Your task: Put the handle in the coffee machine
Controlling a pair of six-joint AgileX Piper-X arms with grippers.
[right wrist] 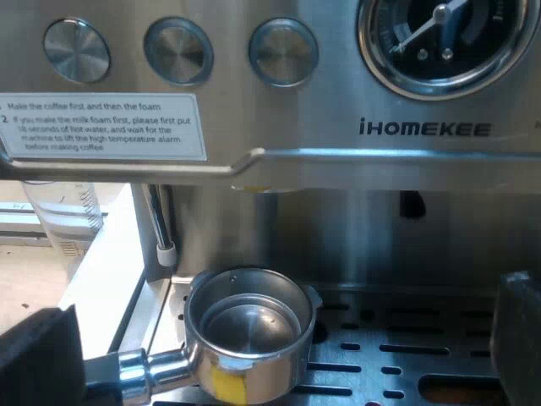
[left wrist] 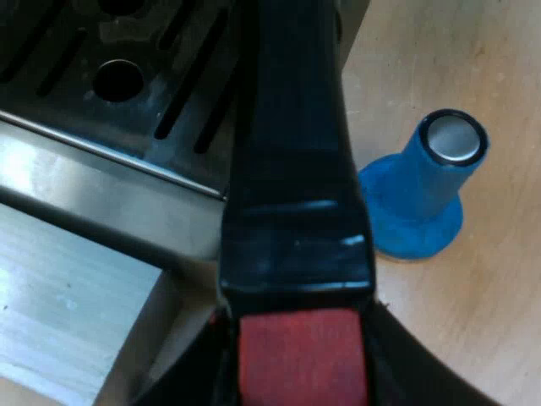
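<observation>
The left gripper was clamped on the dark handle at its red end, fingers tight against both sides. The holder hung basket-up over the drip tray, under the espresso machine front, not locked in. The right gripper gaped wide, holding nothing. A blue tamper stood on the table near the machine.

Empty metal holder upright at espresso machine front, not locked in

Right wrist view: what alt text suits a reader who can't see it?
An empty metal holder is over the drip tray below the machine's steel front, which carries three round buttons, a gauge and an instruction label.
</observation>
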